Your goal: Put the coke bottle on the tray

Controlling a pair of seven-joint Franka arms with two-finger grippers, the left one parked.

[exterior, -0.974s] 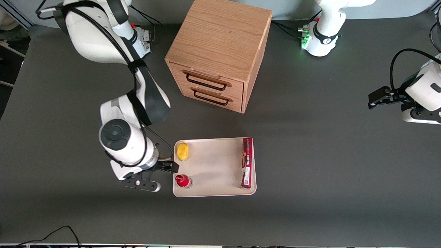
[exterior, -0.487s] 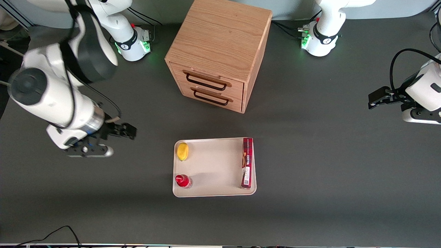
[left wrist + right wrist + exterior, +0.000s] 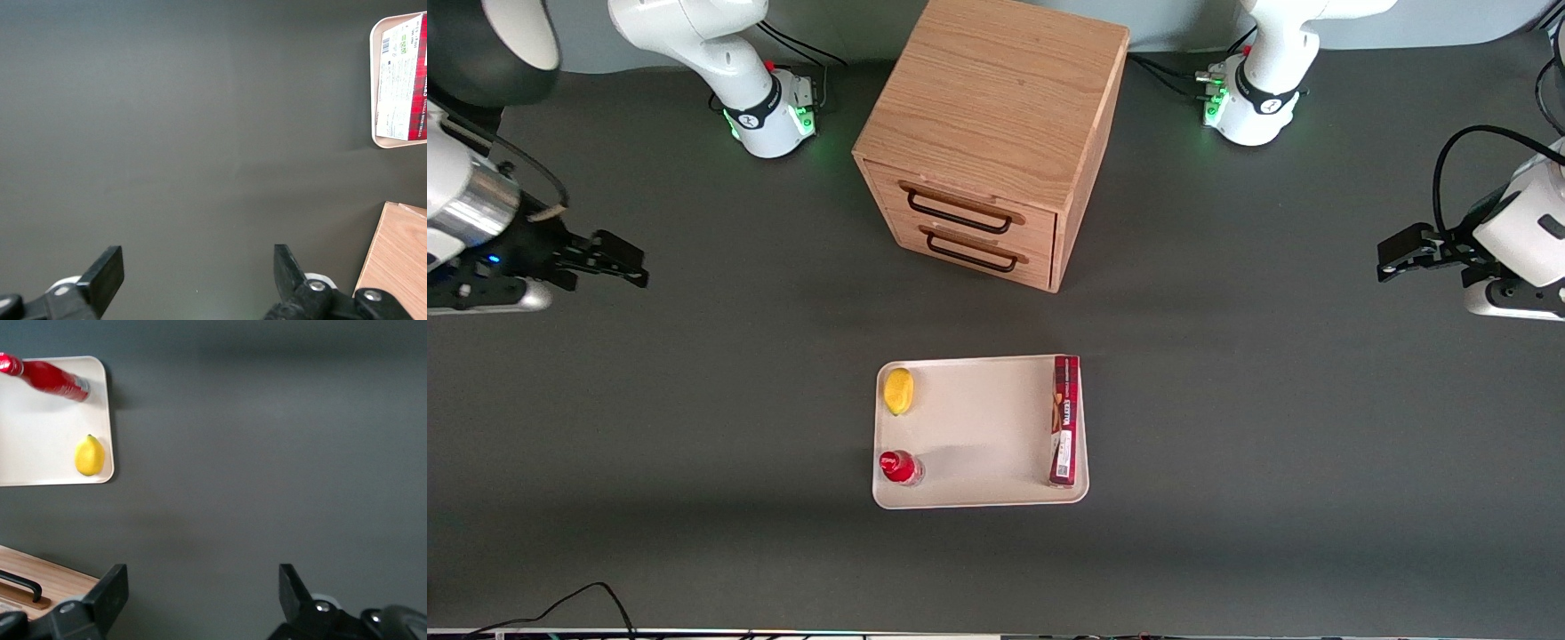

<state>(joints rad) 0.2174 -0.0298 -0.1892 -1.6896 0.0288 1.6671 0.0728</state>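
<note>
1. Wooden drawer cabinet (image 3: 996,133): well apart from the fingers, no contact.
2. Tray (image 3: 978,427): cream-white, well clear of the fingers, carrying a long red box (image 3: 1064,420).
3. Gripper (image 3: 618,262): fingers spread, empty, at the working arm's end of the table.
4. Lemon (image 3: 898,390): on tray.
5. Coke bottle (image 3: 899,467): upright in the tray corner, near the rim. Risk judged small: a tray bump could topple it.
</note>
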